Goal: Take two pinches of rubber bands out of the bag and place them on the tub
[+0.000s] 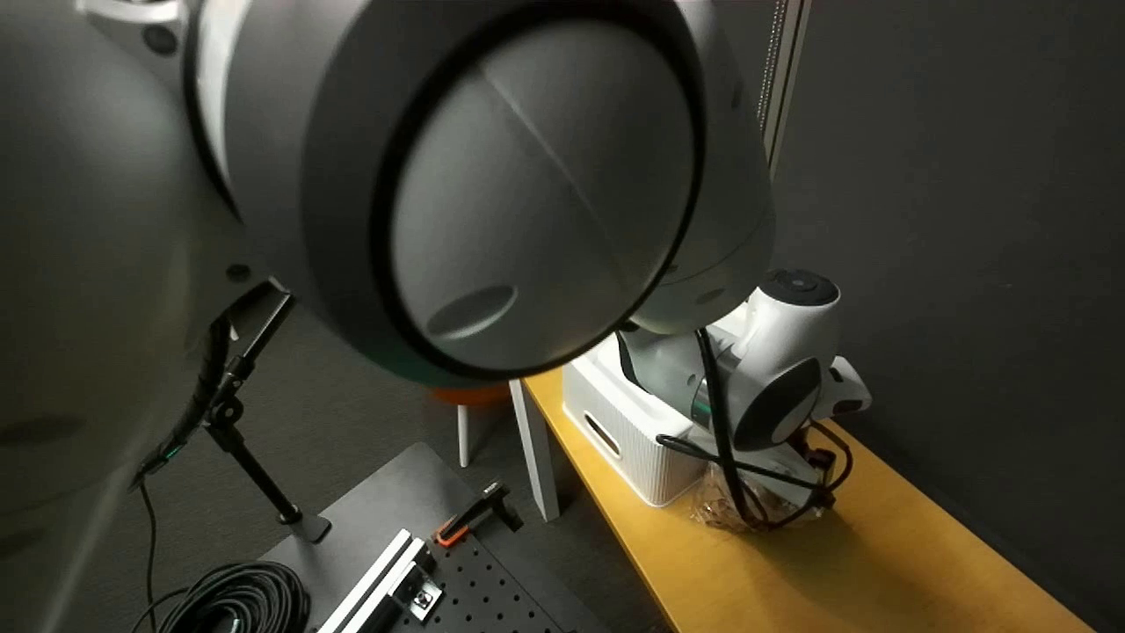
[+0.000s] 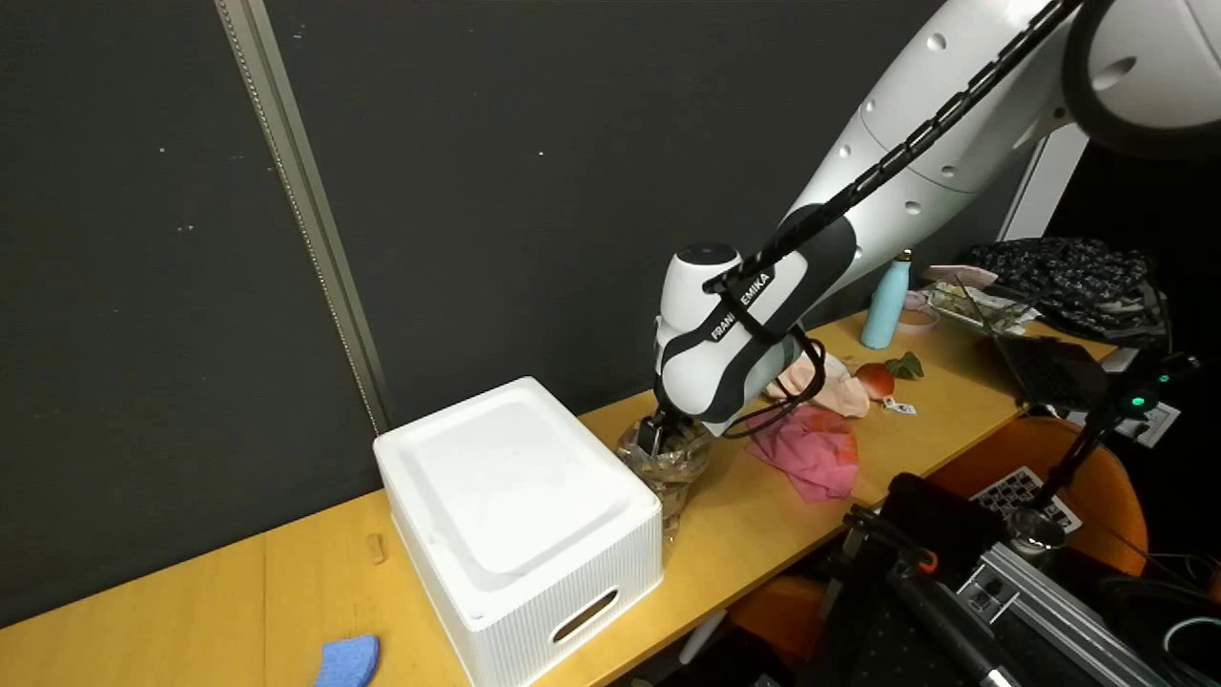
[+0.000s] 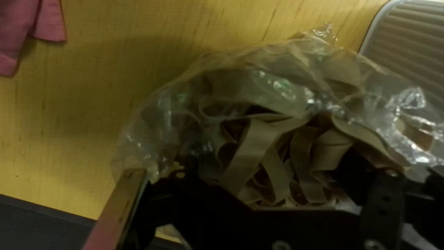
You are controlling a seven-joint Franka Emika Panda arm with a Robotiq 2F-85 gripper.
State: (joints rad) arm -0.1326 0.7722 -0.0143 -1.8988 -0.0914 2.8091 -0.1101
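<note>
Tan rubber bands (image 3: 248, 152) lie looped in a clear plastic bag (image 2: 672, 477) on a wooden table (image 2: 219, 592), just right of a white ribbed tub (image 2: 515, 482) in both exterior views. At the bag's mouth, the gripper (image 3: 272, 170) of a Franka Emika Panda arm (image 2: 749, 358) stands with its two sides parted, bands showing between them and none seen clasped. The step in hand appears to be the taking of a pinch, judged by the tub's visible top probably the first of two. The next move calls for sinking the tips among the bands and squeezing a few without the thin plastic, which could snag, then lifting them out and carrying them left to the tub. A pink cloth (image 2: 811, 453) lies to the bag's right, a light blue bottle (image 2: 887, 301) farther right.

Shadow dims the wrist view and swallows the fingertips, so contact with the bands cannot be told. In an exterior view a grey arm joint (image 1: 545, 202) blocks the left and middle, and a black cable (image 1: 719, 413) crosses in front of the bag. In an exterior view the tub covers the bag's lower left, and a blue piece (image 2: 345, 660) is cut off at the near edge. A tan piece (image 2: 376, 548) left of the tub, too small to tell, may be a stray band.
</note>
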